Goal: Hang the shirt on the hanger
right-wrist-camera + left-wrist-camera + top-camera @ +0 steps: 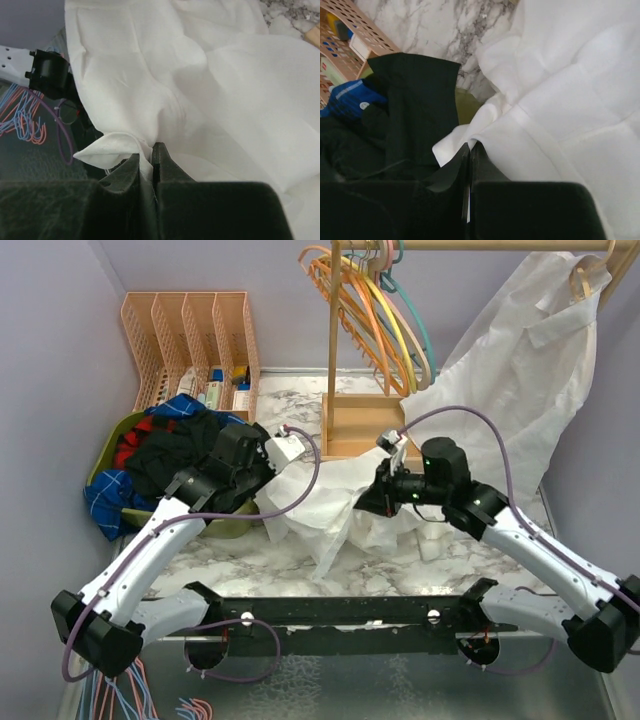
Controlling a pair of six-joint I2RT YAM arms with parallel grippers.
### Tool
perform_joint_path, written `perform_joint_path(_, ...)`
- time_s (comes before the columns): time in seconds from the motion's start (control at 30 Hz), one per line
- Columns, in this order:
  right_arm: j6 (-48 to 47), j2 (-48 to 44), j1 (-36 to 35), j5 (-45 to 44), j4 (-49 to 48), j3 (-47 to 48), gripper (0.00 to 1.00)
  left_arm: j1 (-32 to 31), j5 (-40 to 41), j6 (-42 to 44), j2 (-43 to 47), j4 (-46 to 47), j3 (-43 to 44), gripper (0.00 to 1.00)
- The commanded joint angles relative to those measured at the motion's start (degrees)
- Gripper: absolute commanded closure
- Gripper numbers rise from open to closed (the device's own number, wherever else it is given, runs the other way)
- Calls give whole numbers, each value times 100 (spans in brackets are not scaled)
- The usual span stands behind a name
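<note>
Left gripper (470, 148) is pressed together on a fold at the edge of the shirt (320, 508), its jaws nearly meeting with the thin white fabric caught between them. It sits at the left side of the crumpled cloth, right beside the dark garments (170, 455) that spill out of the green basket (103, 448) at the left of the top view. The right gripper (151, 150) is likewise clamped on a bunched corner of the same shirt, at the cloth's right side near the middle of the top view.

The shirt hangs in rumpled folds above the marble worktop (270, 565), stretched between the two grippers, in front of the wooden rack (335, 340).

The hanger (420, 322), teal, hangs at the top centre of the frame on that rack, the rightmost of a bundle that also holds orange, yellow and pink hangers (350, 300); it is well apart from the shirt. A second white shirt (520, 360) hangs at the upper right on a wooden hanger (580, 280). A peach organizer (190, 325) stands in the upper left corner.
</note>
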State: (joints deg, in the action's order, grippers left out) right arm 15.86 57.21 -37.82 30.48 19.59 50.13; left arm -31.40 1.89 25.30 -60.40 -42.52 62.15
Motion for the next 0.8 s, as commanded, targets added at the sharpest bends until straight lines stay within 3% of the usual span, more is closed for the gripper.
perform_joint_path(0.0,393,938,52,-89,-731,225,99,169,609,-292,-521,1354,24,100)
perform_joint_path(0.13,507,1958,230,-317,-1175,520,99,611,310,-630,-1470,1741,552,100)
perform_joint_path(0.23,528,2213,285,-664,-1614,537,99,729,402,-773,-2070,1837,1013,100)
perform_joint_path(0.33,518,2213,527,-1124,-1788,522,82,808,772,-859,-2651,1721,1571,100)
perform_joint_path(0.5,756,2638,1614,-466,-1443,592,75,964,990,-1083,-3719,1120,2636,100)
perform_joint_path(0.63,642,2873,1883,-160,-1372,520,44,1021,988,-1337,-4136,799,3018,100)
perform_joint_path(0.67,604,2847,1884,-152,-1371,497,20,1022,955,-1370,-4144,787,3011,100)
perform_joint_path(0.7,602,2789,1884,-161,-1377,464,2,1022,913,-1396,-4134,769,2994,100)
perform_joint_path(0.77,564,2612,1884,-130,-1413,389,0,1020,870,-1417,-4093,735,2956,100)
